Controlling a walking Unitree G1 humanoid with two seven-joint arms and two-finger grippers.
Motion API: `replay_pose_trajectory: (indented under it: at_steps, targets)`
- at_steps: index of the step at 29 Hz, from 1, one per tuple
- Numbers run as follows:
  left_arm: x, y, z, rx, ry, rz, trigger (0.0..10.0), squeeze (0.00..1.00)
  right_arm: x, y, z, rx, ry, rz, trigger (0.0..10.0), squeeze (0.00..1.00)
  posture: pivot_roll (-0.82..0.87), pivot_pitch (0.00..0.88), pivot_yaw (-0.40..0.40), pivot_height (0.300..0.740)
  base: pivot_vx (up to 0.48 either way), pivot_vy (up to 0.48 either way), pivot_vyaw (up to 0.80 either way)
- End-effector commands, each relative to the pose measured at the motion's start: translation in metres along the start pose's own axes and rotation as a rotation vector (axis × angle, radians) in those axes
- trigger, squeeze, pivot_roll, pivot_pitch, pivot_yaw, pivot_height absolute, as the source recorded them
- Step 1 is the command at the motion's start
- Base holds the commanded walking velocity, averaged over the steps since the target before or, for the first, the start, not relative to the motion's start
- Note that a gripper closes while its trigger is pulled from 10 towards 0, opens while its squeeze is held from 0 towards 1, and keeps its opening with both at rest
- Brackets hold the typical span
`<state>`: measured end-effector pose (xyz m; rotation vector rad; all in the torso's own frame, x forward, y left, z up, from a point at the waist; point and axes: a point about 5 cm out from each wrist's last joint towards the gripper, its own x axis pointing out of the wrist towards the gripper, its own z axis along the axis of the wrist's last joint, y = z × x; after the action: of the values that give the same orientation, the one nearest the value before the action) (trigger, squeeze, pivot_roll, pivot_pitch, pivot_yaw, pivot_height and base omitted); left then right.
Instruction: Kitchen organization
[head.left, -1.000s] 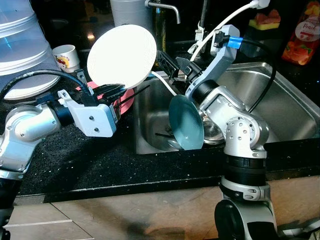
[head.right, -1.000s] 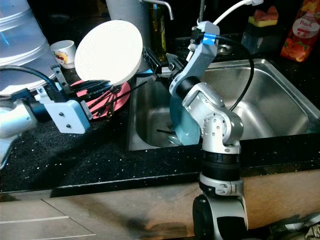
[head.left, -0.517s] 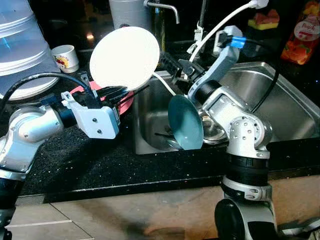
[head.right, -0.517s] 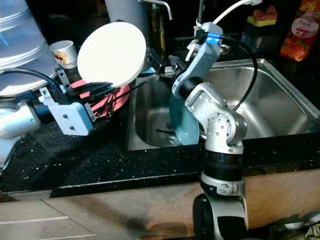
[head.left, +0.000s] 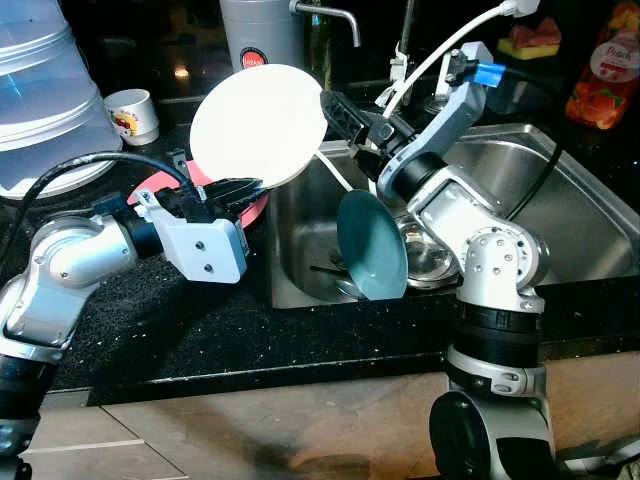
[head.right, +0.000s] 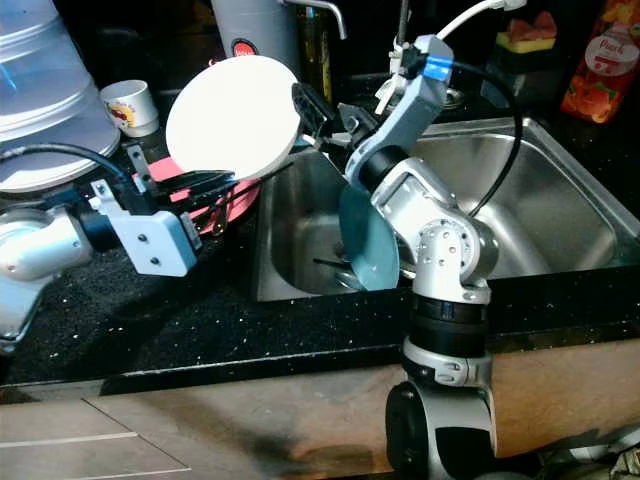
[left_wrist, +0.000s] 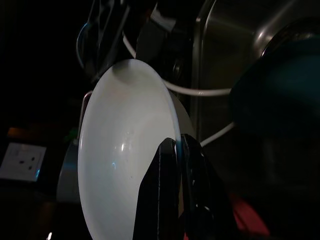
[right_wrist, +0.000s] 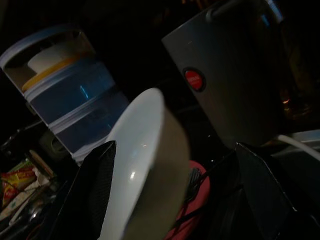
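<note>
- Shifted toward the steel sink since a second ago, the round white bowl stands upright over the black worktop.
- Left gripper jaws pinch its lower rim.
- Right gripper jaws spread wide beside the bowl's edge.

My two arms are silver with round joints, black cables, a blue tag near my right wrist, and long black fingers.

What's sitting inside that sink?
A teal plate stands on edge inside the sink, leaning by a steel bowl. Dark utensils lie at the bottom. The plate and the right arm cover whatever else is there.
</note>
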<state>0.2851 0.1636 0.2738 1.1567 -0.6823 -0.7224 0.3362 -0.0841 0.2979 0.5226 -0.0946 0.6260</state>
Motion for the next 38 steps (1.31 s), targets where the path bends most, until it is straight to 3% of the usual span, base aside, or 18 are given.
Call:
replay_pose_trajectory:
  at_steps: [1, 7, 8, 9, 10, 38]
  targets:
    - [0.004, -0.002, 0.003, 0.007, -0.020, -0.020, 0.0, 0.00, 0.000, 0.005, -0.003, -0.020, 0.018, 0.014, 10.0, 0.00, 0.04, 0.018, 0.051, 0.740, 0.000, 0.000, 0.00]
    - [0.007, -0.004, 0.006, 0.010, -0.034, -0.028, 0.0, 0.00, 0.000, 0.005, -0.008, -0.060, 0.049, 0.005, 10.0, 0.00, 0.05, 0.017, 0.053, 0.740, 0.000, 0.000, 0.00]
    - [0.008, -0.004, 0.005, 0.015, -0.034, -0.031, 0.0, 0.00, 0.000, 0.003, -0.009, -0.066, 0.057, -0.010, 9.4, 0.00, 0.05, 0.017, 0.053, 0.740, 0.000, 0.000, 0.00]
    - [0.008, -0.004, 0.005, 0.019, -0.034, -0.033, 0.0, 0.00, 0.000, 0.002, -0.010, -0.071, 0.062, -0.020, 9.4, 0.00, 0.05, 0.017, 0.053, 0.740, 0.000, 0.000, 0.00]
    - [0.008, -0.004, 0.005, 0.022, -0.033, -0.035, 0.0, 0.00, 0.000, 0.000, -0.011, -0.071, 0.065, -0.030, 0.0, 0.00, 0.04, 0.016, 0.053, 0.740, 0.000, 0.000, 0.00]
    - [0.006, -0.004, -0.001, 0.104, -0.012, -0.065, 0.0, 0.00, -0.001, -0.012, -0.018, -0.106, 0.112, -0.105, 0.0, 0.00, 0.04, 0.000, 0.050, 0.740, 0.000, 0.000, 0.00]
